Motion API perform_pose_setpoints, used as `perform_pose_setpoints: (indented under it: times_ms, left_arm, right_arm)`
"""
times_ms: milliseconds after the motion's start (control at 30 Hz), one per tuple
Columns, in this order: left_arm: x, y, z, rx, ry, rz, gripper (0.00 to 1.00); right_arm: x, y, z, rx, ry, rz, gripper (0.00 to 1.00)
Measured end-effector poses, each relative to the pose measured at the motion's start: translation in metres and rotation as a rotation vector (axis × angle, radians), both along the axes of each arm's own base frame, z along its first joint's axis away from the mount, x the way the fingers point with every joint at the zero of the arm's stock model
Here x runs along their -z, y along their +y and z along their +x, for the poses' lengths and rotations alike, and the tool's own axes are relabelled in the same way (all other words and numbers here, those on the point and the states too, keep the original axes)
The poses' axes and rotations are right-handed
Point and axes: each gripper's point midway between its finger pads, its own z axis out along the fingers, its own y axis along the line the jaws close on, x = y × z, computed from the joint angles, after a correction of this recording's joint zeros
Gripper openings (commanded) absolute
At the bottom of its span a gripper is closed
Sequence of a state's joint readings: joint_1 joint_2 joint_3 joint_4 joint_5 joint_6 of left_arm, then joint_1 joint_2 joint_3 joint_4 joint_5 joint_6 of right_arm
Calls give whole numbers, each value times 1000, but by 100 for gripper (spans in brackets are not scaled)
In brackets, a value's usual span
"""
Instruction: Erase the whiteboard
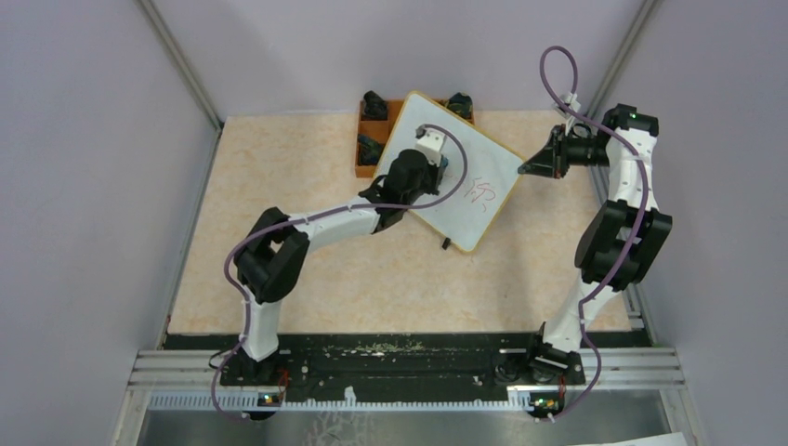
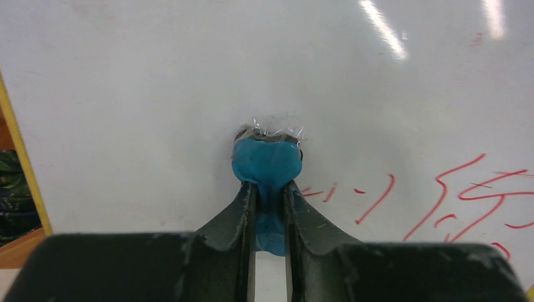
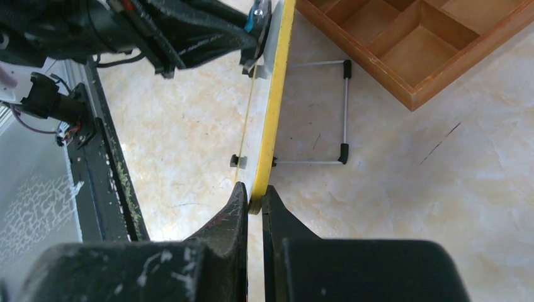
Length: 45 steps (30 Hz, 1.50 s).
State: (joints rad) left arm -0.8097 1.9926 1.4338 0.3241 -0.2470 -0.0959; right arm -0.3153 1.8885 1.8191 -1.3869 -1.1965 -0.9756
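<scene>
Left gripper (image 2: 269, 189) pinching blue wad (image 2: 267, 162) against whiteboard (image 2: 145, 94), right gripper (image 3: 254, 200) clamping yellow edge (image 3: 277, 94), tray (image 3: 415, 44) close behind

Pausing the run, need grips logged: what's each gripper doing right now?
Left gripper: closed on the blue eraser, against the whiteboard.
Right gripper: closed on the whiteboard's yellow frame.
</scene>
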Motion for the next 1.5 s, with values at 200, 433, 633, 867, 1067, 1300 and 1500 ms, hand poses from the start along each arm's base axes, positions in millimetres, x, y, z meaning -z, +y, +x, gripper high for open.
perform_pose_setpoints:
  times_ms: [200, 433, 633, 867, 1067, 1300, 1500]
  left_arm:
    - [1, -42, -38, 65, 2, 9, 0]
    - [2, -62, -58, 97, 5, 11, 0]
    - [13, -36, -47, 61, 30, 6, 0]
    - [45, 41, -9, -71, 119, 39, 0]
    - [41, 37, -8, -61, 133, 39, 0]
    - [9, -40, -37, 48, 80, 12, 0]
    - [-5, -87, -69, 124, 49, -15, 0]
  right_arm:
    - [1, -2, 0, 3, 3, -9, 0]
    - [1, -2, 0, 2, 2, -10, 0]
    - [1, 0, 0, 0, 0, 3, 0]
    - [0, 2, 0, -3, -4, 9, 0]
    - [-1, 3, 0, -6, -5, 13, 0]
    - [2, 0, 0, 0, 0, -3, 0]
    - [4, -3, 0, 5, 3, -17, 0]
